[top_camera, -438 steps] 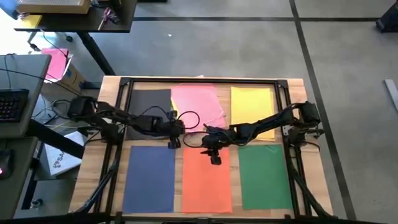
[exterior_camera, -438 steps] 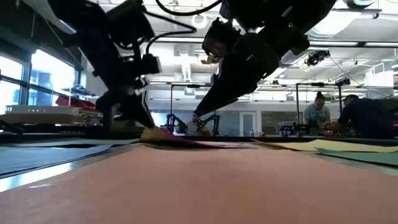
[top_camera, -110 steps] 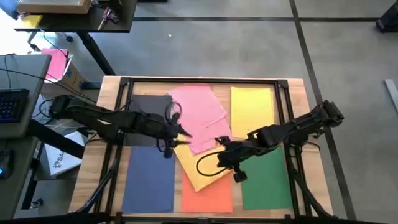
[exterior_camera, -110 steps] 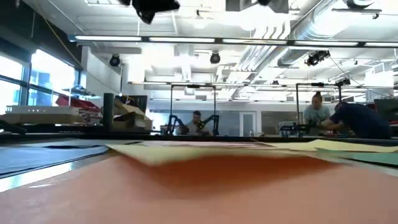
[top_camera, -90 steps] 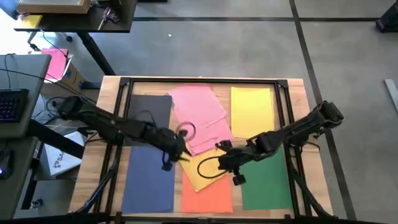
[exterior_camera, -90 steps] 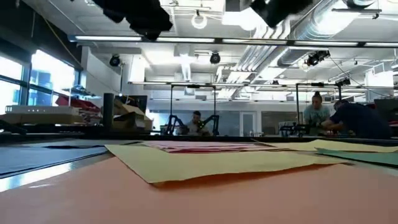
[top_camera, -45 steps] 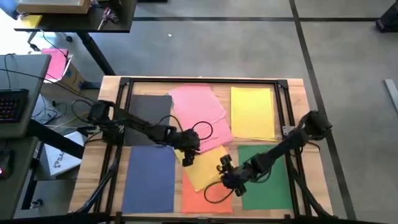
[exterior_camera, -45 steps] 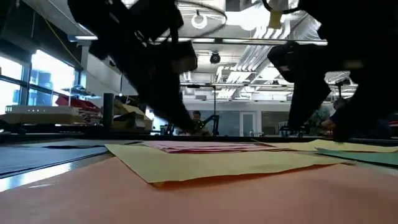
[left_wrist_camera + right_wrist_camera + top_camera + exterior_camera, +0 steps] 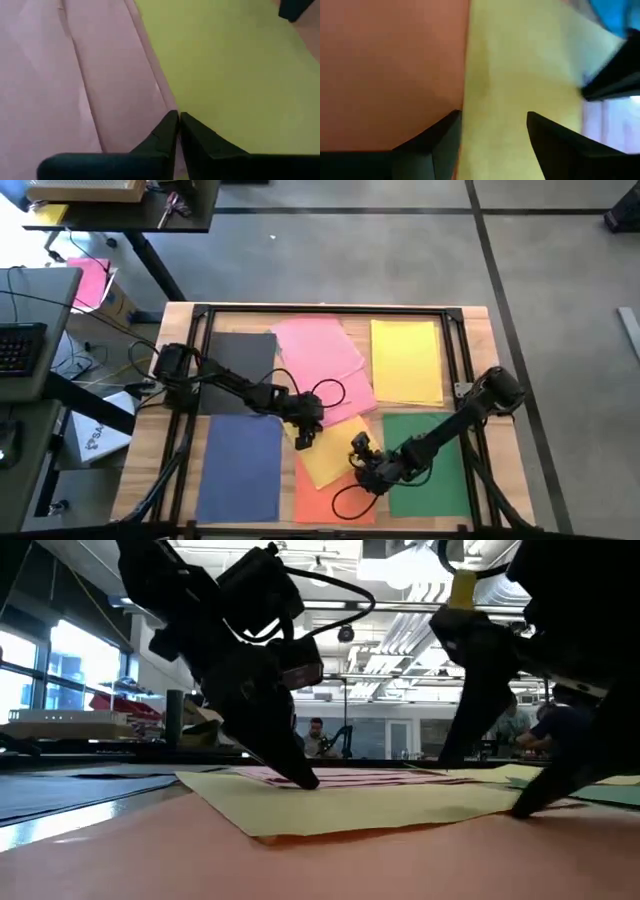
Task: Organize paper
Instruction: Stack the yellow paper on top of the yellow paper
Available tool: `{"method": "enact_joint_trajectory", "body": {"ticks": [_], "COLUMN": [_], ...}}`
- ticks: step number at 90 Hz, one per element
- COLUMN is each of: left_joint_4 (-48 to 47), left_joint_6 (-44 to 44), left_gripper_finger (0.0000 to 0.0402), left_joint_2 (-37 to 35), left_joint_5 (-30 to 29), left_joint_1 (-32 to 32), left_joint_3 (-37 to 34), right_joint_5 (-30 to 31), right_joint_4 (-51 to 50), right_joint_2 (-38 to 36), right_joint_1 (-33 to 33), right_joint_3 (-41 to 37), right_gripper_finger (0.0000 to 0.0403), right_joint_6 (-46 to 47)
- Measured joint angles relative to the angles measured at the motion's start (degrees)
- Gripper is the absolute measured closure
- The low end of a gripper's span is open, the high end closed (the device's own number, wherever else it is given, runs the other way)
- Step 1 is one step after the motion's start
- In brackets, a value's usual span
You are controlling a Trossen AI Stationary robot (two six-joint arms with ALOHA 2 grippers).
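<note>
Pressing its closed, empty left end effector onto the skewed yellow sheet beside the pink sheet, your robot risks creasing it; the open, empty right end effector may snag the orange sheet beneath.

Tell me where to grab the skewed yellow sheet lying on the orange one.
Probably its near corner: the skewed yellow sheet lies flat on the orange sheet, but the low view shows that edge slightly lifted. Slide in low from the front.
</note>
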Motion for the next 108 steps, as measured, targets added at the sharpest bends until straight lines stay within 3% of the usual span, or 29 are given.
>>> {"method": "enact_joint_trajectory", "body": {"ticks": [17, 47, 63, 74, 85, 108], "left_joint_4": [0.1, 0.4, 1.6, 2.9, 0.7, -1.3], "left_joint_6": [0.0, 0.0, -0.7, -0.7, 1.3, 16.1], "left_gripper_finger": [0.0394, 0.0394, 0.0394, 0.0394, 0.0395, 0.0395], "left_joint_2": [0.2, 0.3, 0.3, -0.5, -4.1, -19.6], "left_joint_5": [0.3, 0.3, 0.5, 0.4, -0.3, -11.0], "left_joint_1": [0.0, 0.0, -0.1, -0.1, -0.1, -1.1], "left_joint_3": [0.0, -0.1, -0.2, -0.2, -0.6, -0.3], "right_joint_5": [10.1, 11.2, 10.8, 5.3, 4.5, 3.5], "right_joint_4": [1.0, -1.1, -1.2, -1.2, -1.6, -10.9], "right_joint_2": [0.1, -1.9, -1.9, -1.9, -2.4, -10.2], "right_joint_1": [0.3, 1.4, -1.2, -3.1, -3.7, -3.1], "right_joint_3": [-0.2, 2.0, 2.0, 2.0, 2.2, 7.6], "right_gripper_finger": [0.0192, 0.0233, 0.028, 0.0359, 0.0397, 0.0403], "right_joint_6": [0.0, 2.2, 3.4, 3.7, 6.7, 12.8]}}
